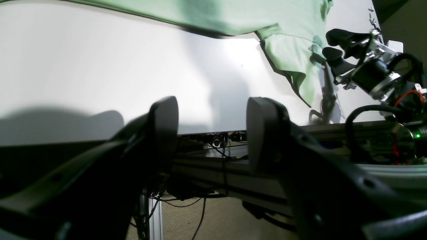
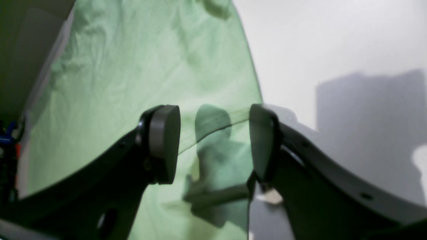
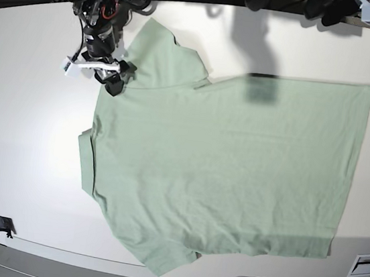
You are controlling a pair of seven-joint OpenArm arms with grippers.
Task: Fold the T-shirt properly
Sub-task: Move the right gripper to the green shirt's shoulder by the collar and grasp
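Right gripper [image 2: 213,143]: mine, jaws spread, empty, over sleeve edge of T-shirt [image 3: 236,165], spread flat on desk [image 3: 24,125] below. Left gripper [image 1: 211,133]: spread, empty, shirt well ahead. Step: 1st grasp. Next: lower, pinch sleeve, fold inward.

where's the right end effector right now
In the base view the right end effector is at upper left, open, over the edge of the T-shirt by its upper sleeve, on the white table.

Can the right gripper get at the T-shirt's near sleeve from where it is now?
Probably yes. The right gripper is open and right at the edge of the T-shirt by that sleeve, with nothing lying between them.
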